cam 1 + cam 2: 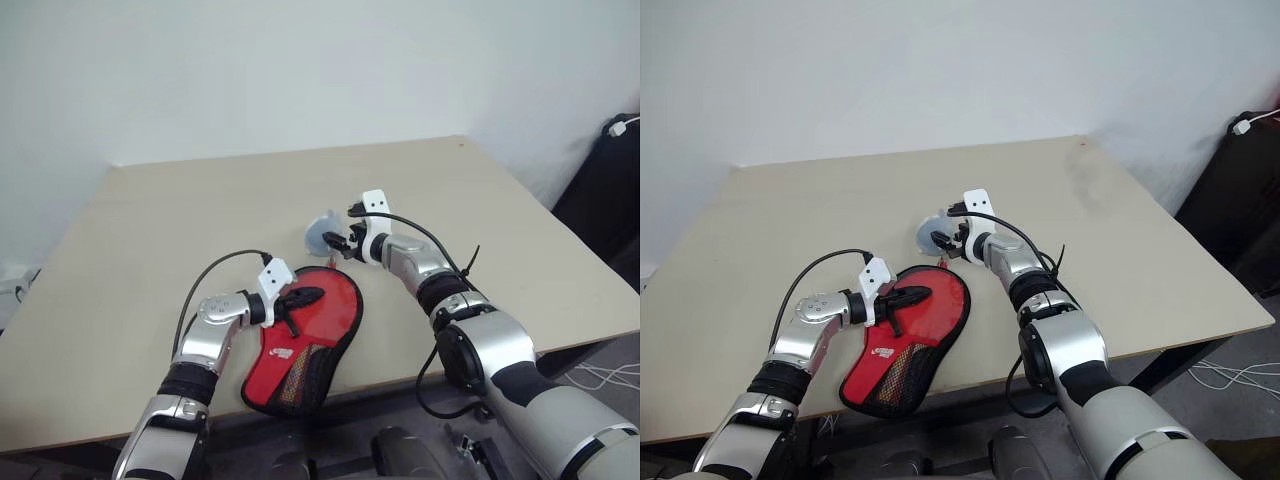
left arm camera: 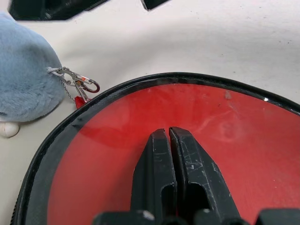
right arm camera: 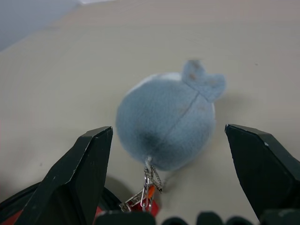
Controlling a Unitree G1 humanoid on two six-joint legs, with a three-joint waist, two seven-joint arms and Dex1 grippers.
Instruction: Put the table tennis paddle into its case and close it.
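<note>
A: Left gripper (image 1: 300, 297) — fingers pressed together, nothing between them, lying flat on the red top of the case (image 1: 312, 340). Looks like a hold-down, to keep the soft pouch from sliding.

B: Right gripper (image 1: 338, 240)?

A: Spread wide, empty. It hangs just past the round end of the case, aimed at the fluffy ball (image 3: 166, 123), which sits between the two black fingers (image 3: 77, 173) without touching either. A small metal clip and chain (image 2: 75, 80) links the ball to the case edge, so my guess is the ball serves as the zip pull.

B: Where is the paddle?

A: Can't say for certain. No bat lies loose on the table (image 1: 150, 230). The red surface under the left fingers could be the paddle's face inside the open pouch or the case's own skin; I judge the paddle is already in, but the seam isn't clear enough to tell.

B: So the step in hand?

A: Likely closing. Case rests near the table's front edge, mesh end toward the robot. Risk: tugging the ball drags the case rather than running the zip.
</note>
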